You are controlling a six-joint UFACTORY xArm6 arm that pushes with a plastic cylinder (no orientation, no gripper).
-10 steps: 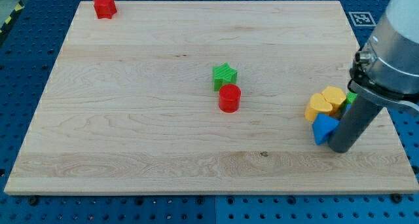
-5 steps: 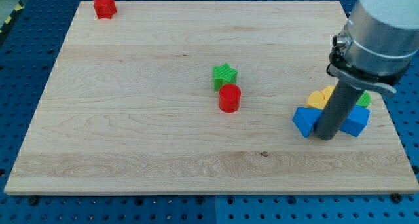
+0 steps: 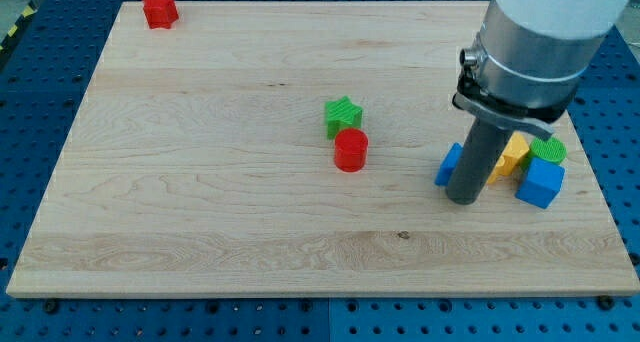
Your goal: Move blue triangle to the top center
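- Red star (image 3: 159, 9) seen at bench (image 3: 200, 182) top-left; green star (image 3: 343, 116) and red cylinder (image 3: 351, 150) mid-bench.
- Blue triangle (image 3: 449, 166) found right of centre, touched by my tip (image 3: 461, 199).
- No hand fitted, so no open or closed state.
- Risk: triangle could slip sideways off the rod if pushed off-centre.

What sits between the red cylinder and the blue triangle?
Nothing: in the camera view only bare wooden board separates the red cylinder block from the blue triangle block, which my tip partly hides.

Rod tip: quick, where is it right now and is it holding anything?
My tip: no jaws, holds nothing; against the blue triangle, on its right.
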